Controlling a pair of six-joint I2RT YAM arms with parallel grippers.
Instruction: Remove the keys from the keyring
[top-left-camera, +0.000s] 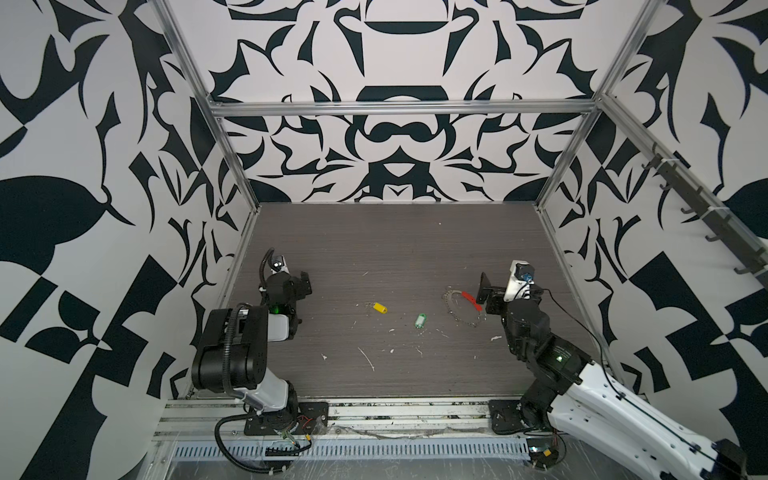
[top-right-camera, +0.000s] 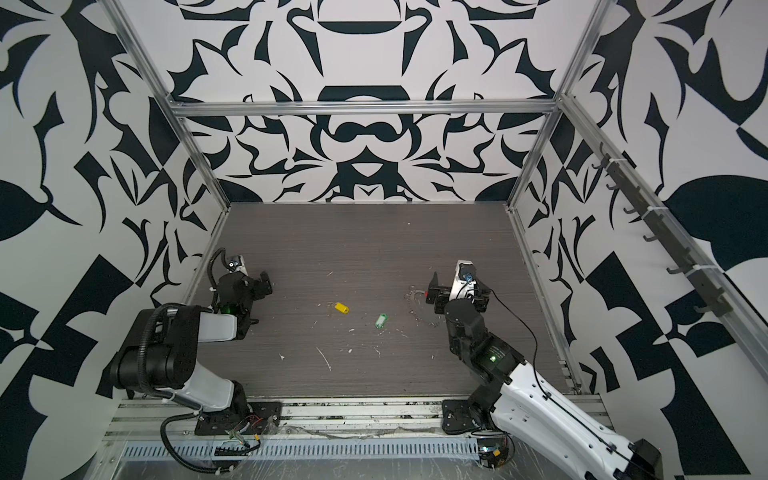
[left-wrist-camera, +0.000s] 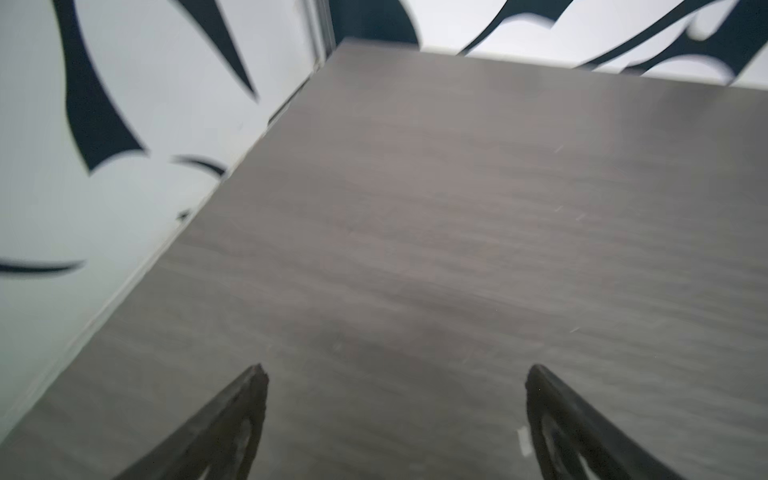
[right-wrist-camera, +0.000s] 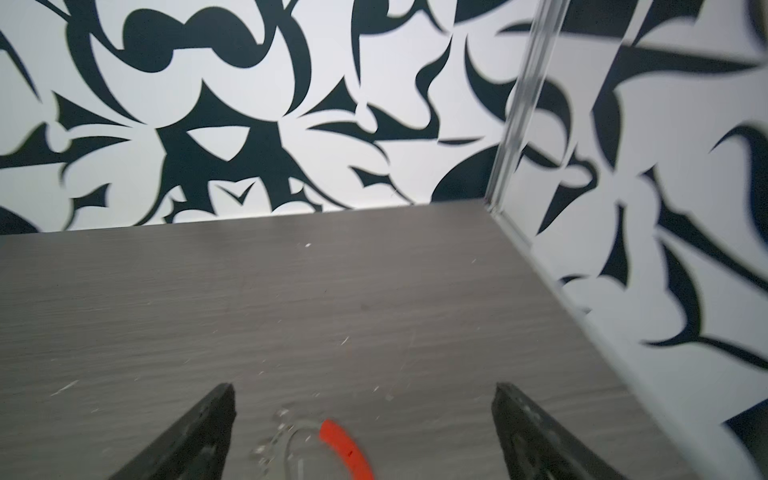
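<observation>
Both top views show the keys lying loose in the middle of the table: one with a yellow tag (top-left-camera: 379, 308) (top-right-camera: 341, 308) and one with a green tag (top-left-camera: 419, 320) (top-right-camera: 380, 320). Both lie apart from the keyring (top-left-camera: 459, 316) (top-right-camera: 413, 309). That thin wire loop lies flat at the right with a red sleeve (top-left-camera: 471, 301) (right-wrist-camera: 345, 446). My right gripper (top-left-camera: 486, 297) (top-right-camera: 435, 296) (right-wrist-camera: 365, 388) hovers open well above the table near the sleeve side of the loop and holds nothing. At the left my left gripper (top-left-camera: 301, 286) (top-right-camera: 259, 286) (left-wrist-camera: 397, 370) is open over bare table, far from the keys.
The grey wood-grain table (top-left-camera: 395, 249) carries white scuffs and flecks near the front. Patterned walls with aluminium rails close it in on three sides. The arm bases stand on a metal rail (top-left-camera: 395, 411) along the front edge.
</observation>
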